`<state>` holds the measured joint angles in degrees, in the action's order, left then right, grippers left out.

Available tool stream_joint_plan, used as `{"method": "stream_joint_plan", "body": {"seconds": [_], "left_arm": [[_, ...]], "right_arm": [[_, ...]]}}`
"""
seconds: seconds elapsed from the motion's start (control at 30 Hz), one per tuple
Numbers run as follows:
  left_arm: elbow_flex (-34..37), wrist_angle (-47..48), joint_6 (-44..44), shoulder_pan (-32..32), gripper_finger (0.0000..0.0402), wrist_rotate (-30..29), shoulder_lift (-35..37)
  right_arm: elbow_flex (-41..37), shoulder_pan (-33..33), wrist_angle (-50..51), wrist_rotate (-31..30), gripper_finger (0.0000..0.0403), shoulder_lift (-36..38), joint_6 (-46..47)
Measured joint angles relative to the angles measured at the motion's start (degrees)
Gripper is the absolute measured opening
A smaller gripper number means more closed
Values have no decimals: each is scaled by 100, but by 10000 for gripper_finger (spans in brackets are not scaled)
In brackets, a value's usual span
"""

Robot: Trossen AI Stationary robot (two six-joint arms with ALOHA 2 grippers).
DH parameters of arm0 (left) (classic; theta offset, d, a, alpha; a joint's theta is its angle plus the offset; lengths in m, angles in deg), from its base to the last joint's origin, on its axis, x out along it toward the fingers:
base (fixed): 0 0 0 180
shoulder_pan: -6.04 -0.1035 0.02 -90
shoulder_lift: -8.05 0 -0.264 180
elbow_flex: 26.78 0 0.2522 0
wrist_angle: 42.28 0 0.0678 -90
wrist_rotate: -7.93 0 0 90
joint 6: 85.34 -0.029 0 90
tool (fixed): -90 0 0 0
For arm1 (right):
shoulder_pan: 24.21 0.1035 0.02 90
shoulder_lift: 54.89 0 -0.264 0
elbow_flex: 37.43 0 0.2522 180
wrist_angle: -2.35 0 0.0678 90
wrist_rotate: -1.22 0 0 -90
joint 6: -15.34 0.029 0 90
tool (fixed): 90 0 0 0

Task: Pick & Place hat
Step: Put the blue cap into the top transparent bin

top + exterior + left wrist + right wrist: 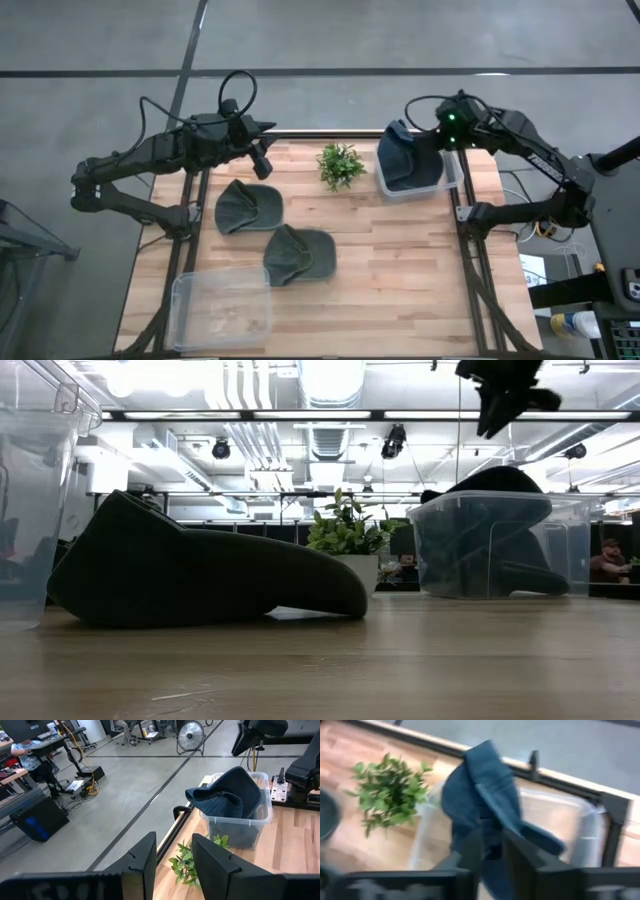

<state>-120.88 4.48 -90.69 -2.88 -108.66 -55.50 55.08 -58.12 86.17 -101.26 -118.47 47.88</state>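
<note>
Above the far-right bin (452,178), right end effector (432,143) is hovering w/ fingers narrowly apart, gripping nothing; blue hat (402,155) is lying inside. Placing looks unfinished; next probably calls for pressing the blue hat down. Left end effector (262,160), open, is waiting far-left.

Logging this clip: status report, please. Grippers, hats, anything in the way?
Right gripper open, above blue hat in the clear bin. Left gripper open, empty, at far table edge. Two dark hats on table; plant beside bin.

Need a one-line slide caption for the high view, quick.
Right gripper over blue hat in bin; two dark hats on table.
</note>
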Motion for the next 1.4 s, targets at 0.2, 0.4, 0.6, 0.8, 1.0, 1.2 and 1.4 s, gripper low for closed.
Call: {"method": "stream_joint_plan", "body": {"seconds": [0.2, 0.4, 0.6, 0.8, 1.0, 1.2, 1.4], "left_arm": [[0, 0, 0, -1, 119, 11, 0], [0, 2, 0, 1, 119, 14, 0], [0, 0, 0, 1, 119, 17, 0], [0, -2, 0, 1, 119, 18, 0], [0, -2, -1, 1, 119, 18, 0], [0, -2, -22, 1, 119, 17, 0], [0, -1, -53, 1, 119, 17, 0]], "right_arm": [[-308, 1, 10, 210, 10, -434, -265], [-594, 2, 162, 15, 8, -764, -309], [-808, -39, 399, -314, 8, -1153, -305], [-1177, -65, 522, -373, 8, -1604, -403], [-1481, -61, 540, -274, 8, -1971, -407], [-1601, -130, 583, -244, 8, -2140, -582], [-1070, -119, 928, -248, 8, -1912, -709]]}}
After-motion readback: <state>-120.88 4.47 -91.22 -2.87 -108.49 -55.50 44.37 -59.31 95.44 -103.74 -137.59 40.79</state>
